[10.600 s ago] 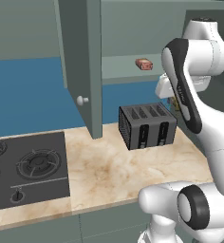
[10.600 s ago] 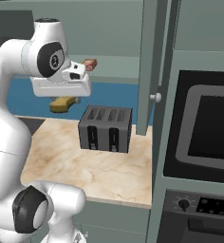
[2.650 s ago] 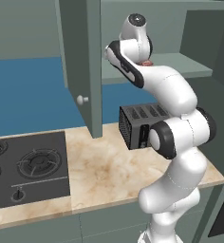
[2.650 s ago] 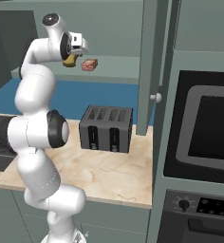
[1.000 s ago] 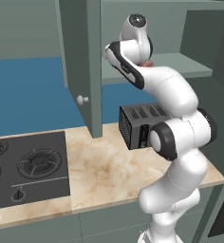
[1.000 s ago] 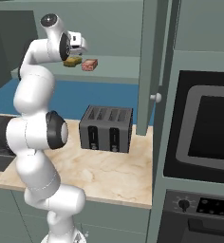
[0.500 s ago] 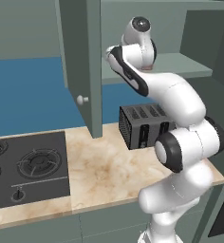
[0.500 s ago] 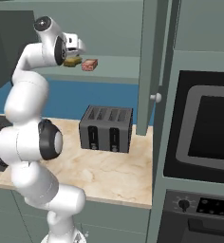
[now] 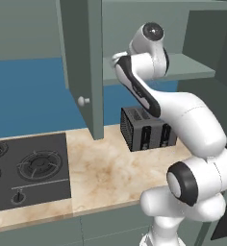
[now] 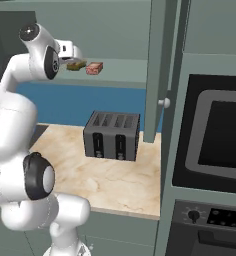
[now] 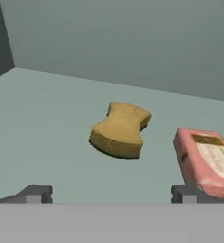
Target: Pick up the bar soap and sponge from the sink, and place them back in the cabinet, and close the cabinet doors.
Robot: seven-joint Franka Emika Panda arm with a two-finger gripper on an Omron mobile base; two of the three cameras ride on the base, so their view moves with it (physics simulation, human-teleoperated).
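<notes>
The mustard-yellow sponge (image 11: 120, 130) lies flat on the cabinet (image 11: 42, 114) shelf, free of the fingers. Just to its right rests the pinkish-red bar soap (image 11: 206, 160). My gripper (image 11: 109, 194) is open, its fingertips (image 11: 35, 193) spread wide just short of the sponge. From the right base, the gripper (image 10: 75, 58) hovers at the shelf's left end, above the sponge (image 10: 76, 65) and beside the soap (image 10: 94, 68). Both cabinet doors stand open: the left door (image 9: 81, 67) and the right door (image 10: 157, 75). The sink is out of view.
A dark toaster (image 10: 112, 135) stands on the marble counter (image 10: 105, 180) under the shelf. A black stove (image 9: 24, 168) lies to the left, and an oven front (image 10: 215, 140) rises at the right. My arm (image 9: 154, 96) reaches up between the open doors.
The sponge, held below the shelf 10 s ago, now lies on the shelf beside the soap. The gripper has let go of it and drawn back a little.
</notes>
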